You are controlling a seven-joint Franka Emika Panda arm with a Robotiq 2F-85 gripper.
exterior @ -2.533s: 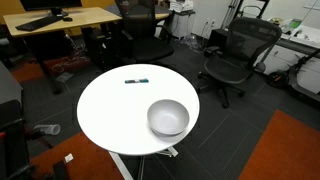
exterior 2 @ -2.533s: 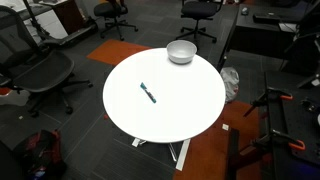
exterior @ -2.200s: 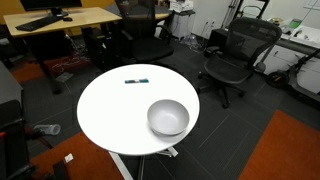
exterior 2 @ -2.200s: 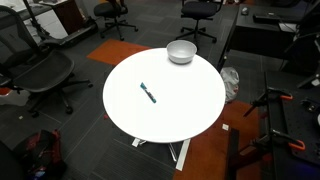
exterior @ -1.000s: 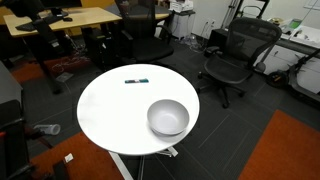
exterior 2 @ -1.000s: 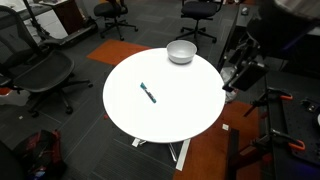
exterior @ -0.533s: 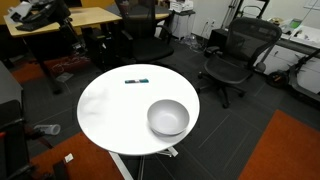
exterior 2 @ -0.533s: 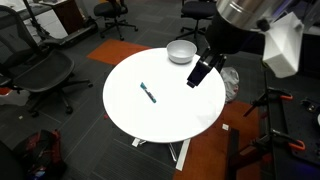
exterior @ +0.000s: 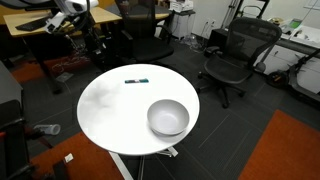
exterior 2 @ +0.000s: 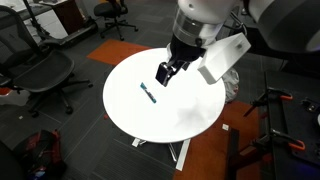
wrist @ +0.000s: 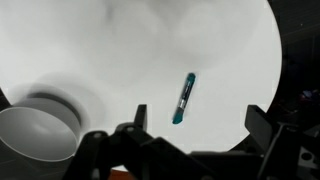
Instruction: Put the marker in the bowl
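The gripper (wrist: 198,120) hangs over the table (wrist: 120,50), wide open and empty, ready to drop around the marker (wrist: 183,98). The marker lies flat in the middle of the wrist view. The bowl (wrist: 35,135) sits lower left, well apart.

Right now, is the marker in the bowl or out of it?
Out: the marker lies flat on the table, apart from the bowl.

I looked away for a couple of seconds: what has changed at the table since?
The arm swung in from outside the picture; its gripper now hangs open above the table, near the marker. Nothing taken hold of or let go. The marker and the bowl lie where they were.
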